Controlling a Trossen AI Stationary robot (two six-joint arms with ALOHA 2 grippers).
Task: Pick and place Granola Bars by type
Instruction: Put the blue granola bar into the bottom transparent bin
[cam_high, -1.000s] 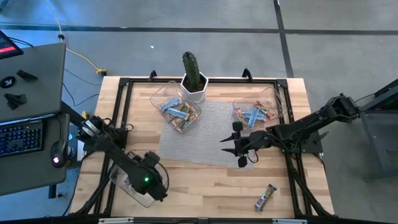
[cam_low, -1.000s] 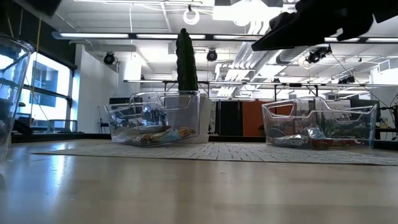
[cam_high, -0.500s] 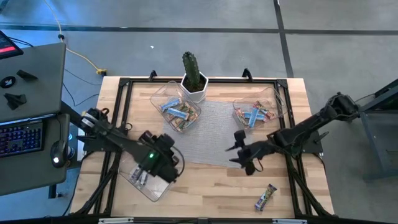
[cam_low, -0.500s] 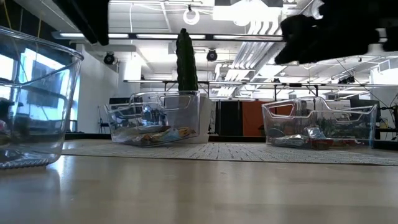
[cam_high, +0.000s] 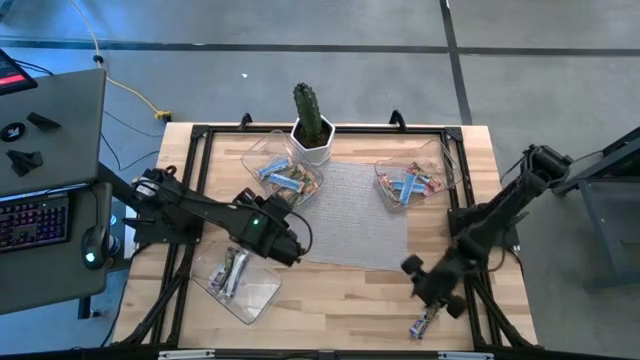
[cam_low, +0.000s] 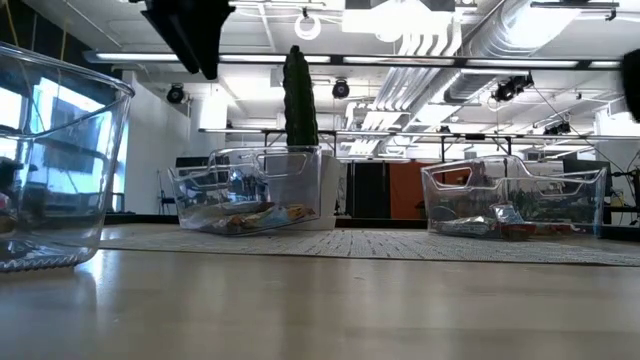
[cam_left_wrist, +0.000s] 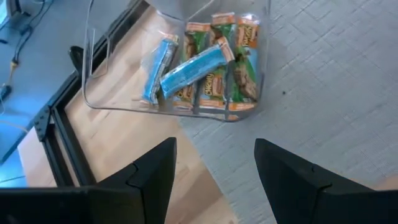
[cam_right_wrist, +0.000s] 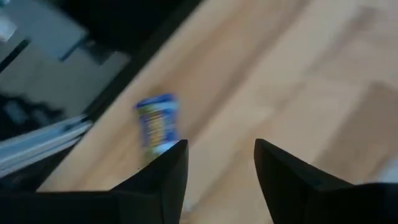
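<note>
In the high view a lone blue-and-white granola bar (cam_high: 428, 318) lies flat on the wood by the table's near right edge. My right gripper (cam_high: 430, 295) hovers open just above and to the far side of it. The right wrist view shows the same bar (cam_right_wrist: 155, 124), blurred, ahead of that gripper (cam_right_wrist: 221, 168). My left gripper (cam_high: 296, 244) is open over the grey mat's left edge, short of the far left tub (cam_high: 285, 170). That tub (cam_left_wrist: 186, 68) holds blue-and-white and tan-green bars. The left gripper (cam_left_wrist: 211, 168) holds nothing.
A near left clear tub (cam_high: 235, 278) holds white and dark bars. A far right tub (cam_high: 410, 182) holds mixed bars. A cactus in a white pot (cam_high: 312, 125) stands at the far edge. A grey mat (cam_high: 345, 215) covers the table's middle, and black frame rails (cam_high: 470, 290) run along the sides.
My left gripper has swung up from the near left tub toward the far left tub, still open. My right gripper has travelled from the mat's right part toward the near edge, closing on the lone bar, still open. The near left tub has shifted a little right and away from the near edge with its bars; no other bar has moved.
</note>
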